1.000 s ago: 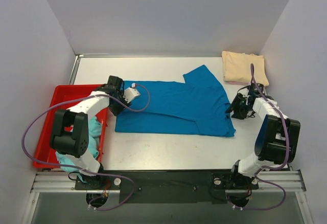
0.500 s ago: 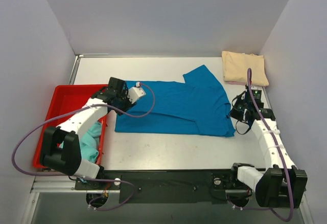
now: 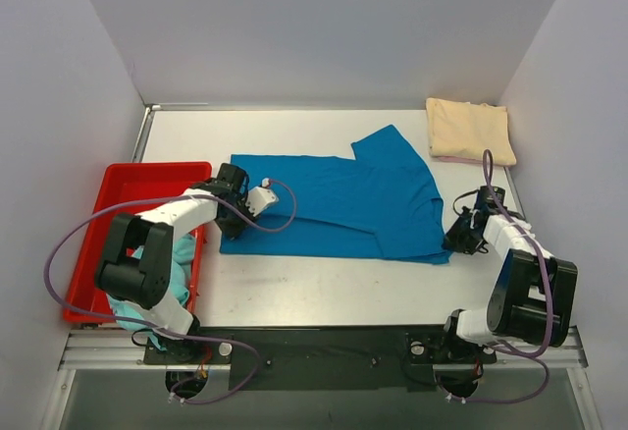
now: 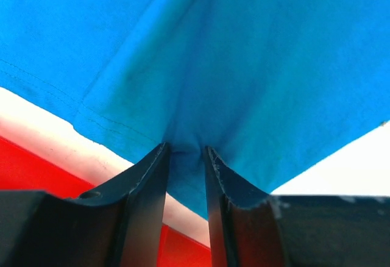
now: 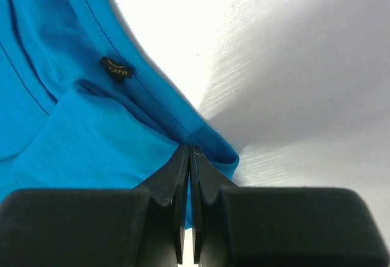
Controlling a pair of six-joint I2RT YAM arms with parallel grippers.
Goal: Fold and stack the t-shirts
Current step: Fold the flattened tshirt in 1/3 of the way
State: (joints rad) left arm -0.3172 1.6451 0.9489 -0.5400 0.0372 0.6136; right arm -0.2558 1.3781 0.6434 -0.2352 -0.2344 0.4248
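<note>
The deep blue t-shirt lies spread flat mid-table and fills the left wrist view. My left gripper is at its near-left corner, partly open, with a pinch of blue cloth bunched between the fingers. My right gripper is at the shirt's near-right corner, shut on the blue edge by the collar; the neck label shows there. The cream-beige t-shirt lies folded at the back right. The teal-aqua t-shirt lies crumpled in the red tray.
The red tray stands at the table's left edge, right beside my left gripper, and shows in the left wrist view. Grey walls close in the left, back and right. Bare white table lies in front of the blue shirt.
My left gripper has come down toward me onto the shirt's near-left corner. My right gripper has moved nearer, onto the near-right corner. The shirt has barely shifted.
</note>
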